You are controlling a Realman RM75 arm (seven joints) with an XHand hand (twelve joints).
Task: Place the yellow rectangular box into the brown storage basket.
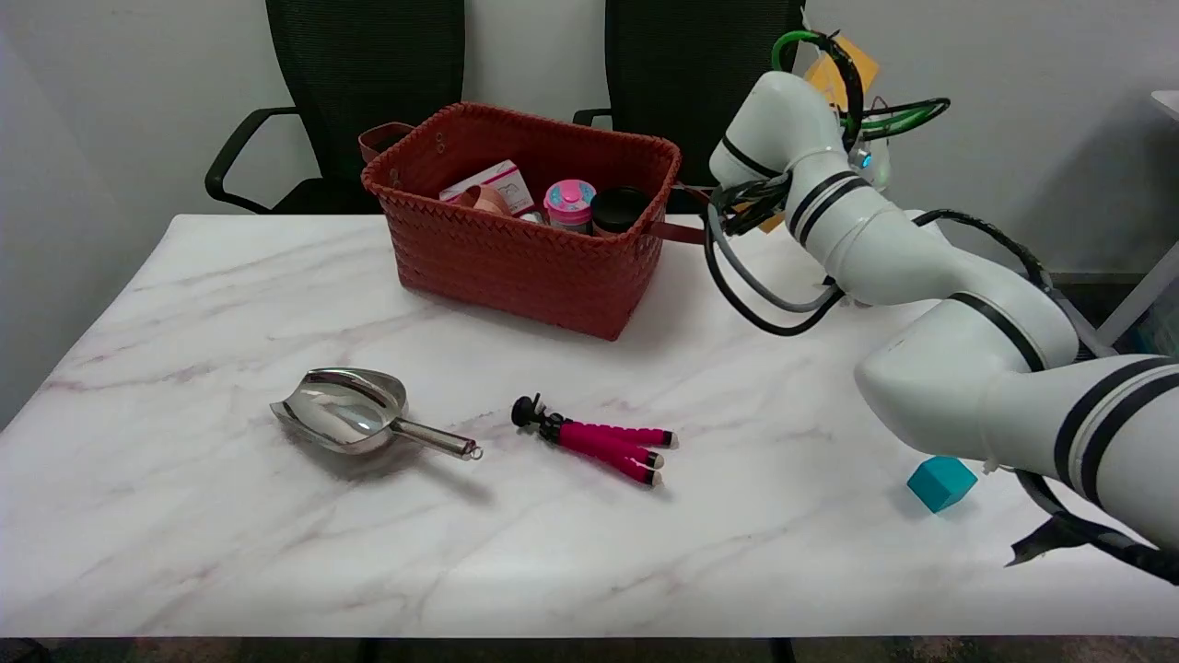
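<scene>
The brown woven storage basket [525,267] stands at the table's far middle, with several small items inside. My right arm reaches from the lower right up past the basket's right side. Only a corner of the yellow rectangular box [843,66] shows above the wrist, and another yellow sliver shows below it. The box is up in the air, to the right of the basket and higher than its rim. My right hand [861,152] is almost wholly hidden behind the forearm and its green and black cables, and seems to hold the box.
A steel scoop [355,419] lies at the front left and a pink mini tripod [599,442] at the front middle. A teal cube [939,482] sits beside my arm at the right. Two black chairs stand behind the table.
</scene>
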